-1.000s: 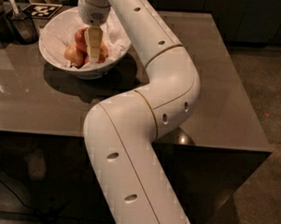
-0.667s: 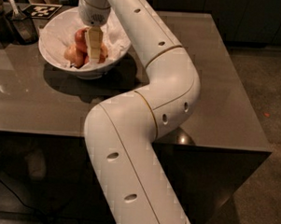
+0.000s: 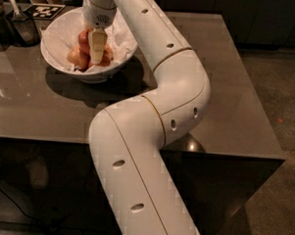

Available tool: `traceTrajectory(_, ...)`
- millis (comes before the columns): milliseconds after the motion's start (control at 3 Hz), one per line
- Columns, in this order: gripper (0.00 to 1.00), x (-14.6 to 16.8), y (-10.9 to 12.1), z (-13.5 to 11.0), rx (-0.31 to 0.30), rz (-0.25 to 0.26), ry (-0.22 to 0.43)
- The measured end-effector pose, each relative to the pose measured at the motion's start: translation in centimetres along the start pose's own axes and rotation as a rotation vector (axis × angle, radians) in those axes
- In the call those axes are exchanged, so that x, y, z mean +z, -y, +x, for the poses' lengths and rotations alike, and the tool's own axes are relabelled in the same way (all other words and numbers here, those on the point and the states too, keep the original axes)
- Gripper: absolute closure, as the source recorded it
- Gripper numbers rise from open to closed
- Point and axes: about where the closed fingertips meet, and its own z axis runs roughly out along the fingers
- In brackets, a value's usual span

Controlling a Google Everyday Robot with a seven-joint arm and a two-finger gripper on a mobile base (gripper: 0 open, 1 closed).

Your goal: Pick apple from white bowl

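We are looking down at a dark, glossy table (image 3: 237, 94) that is filling most of the frame, with the white robot arm (image 3: 173, 91) rising from the lower centre, bending at the right of centre and reaching to the upper left. There the gripper (image 3: 96, 56) is pointing down at a slant into the white bowl (image 3: 48, 56), which is standing on the table in the upper left of the frame. Its pale tip is lying right among the fruit, in front of the pile from our side. The gripper is about half open and closing, but we cannot tell whether it is holding anything.

The apple (image 3: 84, 37), deep red, is sitting inside the bowl, just to the left of the gripper and touching it or nearly so. A paler orange-yellow apple (image 3: 76, 57) is lying below it, toward the bowl's near-left side, and another pale fruit (image 3: 107, 56) is showing just right of the gripper. Crumpled white paper (image 3: 119, 32) is lining the bowl under the fruit.

At the far upper left, a dark container with a utensil handle (image 3: 18, 23) is standing near the bowl, and a black-and-white marker tag (image 3: 44, 10) is lying behind it.
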Motion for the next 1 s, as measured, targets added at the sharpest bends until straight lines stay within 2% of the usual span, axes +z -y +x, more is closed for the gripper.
traceTrajectory(667, 0.89, -0.02, 0.01, -0.01, 0.000, 0.000, 0.000)
traceTrajectory(1000, 1.00, -0.33, 0.13, -0.10, 0.000, 0.000, 0.000)
